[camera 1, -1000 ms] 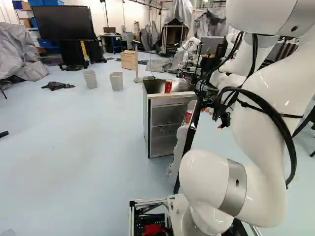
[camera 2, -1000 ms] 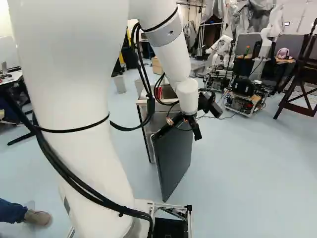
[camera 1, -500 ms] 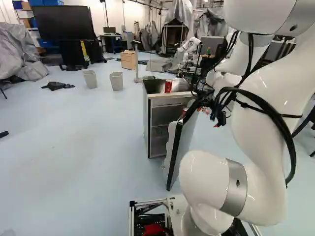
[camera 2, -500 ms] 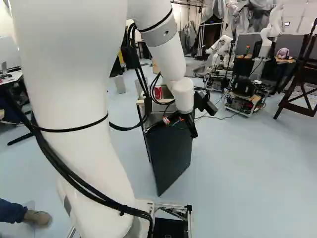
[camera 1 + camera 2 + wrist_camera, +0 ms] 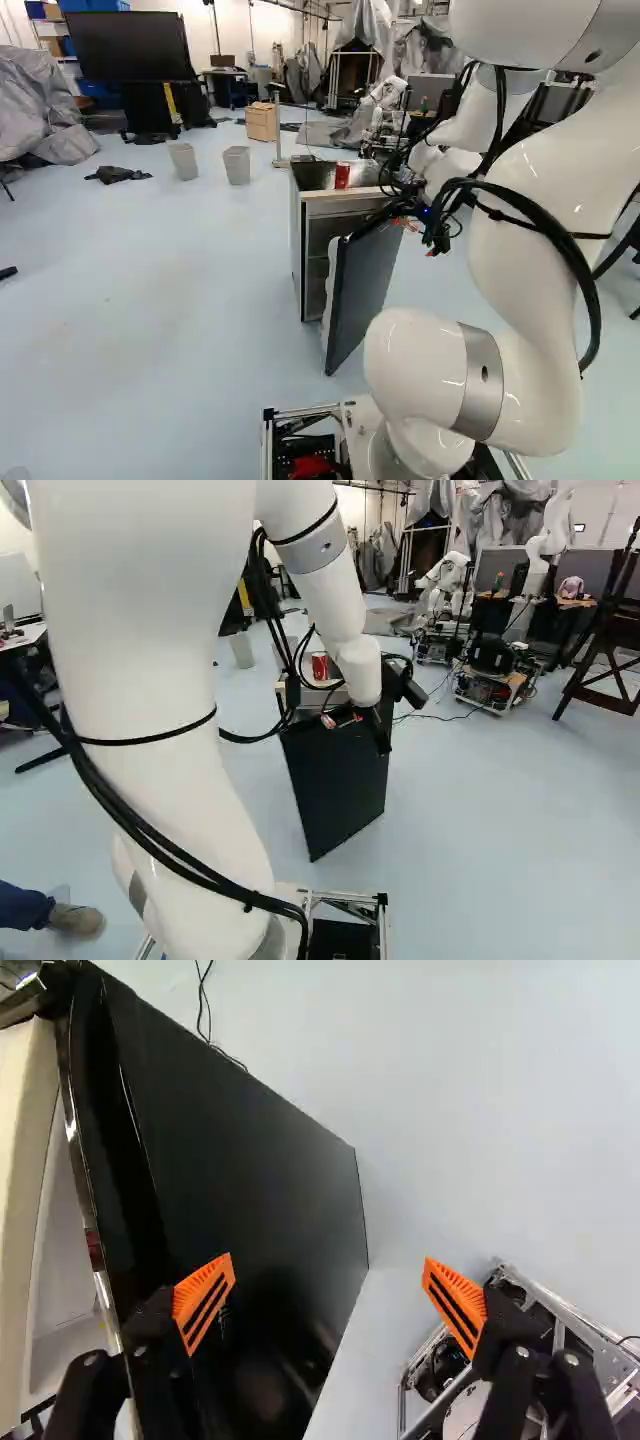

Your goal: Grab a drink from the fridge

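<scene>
Smooth floor (image 5: 150, 300); flat black fridge door (image 5: 335, 785) ajar; cylindrical red can (image 5: 342, 176); claw (image 5: 355, 737) spread.

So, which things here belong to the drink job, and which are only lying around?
For the job:
- fridge
- its open door
- red can on top, probably the drink
- gripper

Just around:
- grey bins
- wooden box
- dark cloth
- large screen

And there's the pale blue floor (image 5: 150, 280), carrying the small fridge (image 5: 297, 250), two grey bins (image 5: 237, 166), a crumpled dark cloth (image 5: 118, 174) and a wooden cabinet (image 5: 261, 123). Up on the fridge's dark top (image 5: 313, 177), a red can (image 5: 342, 176) stands upright near the front edge.
</scene>
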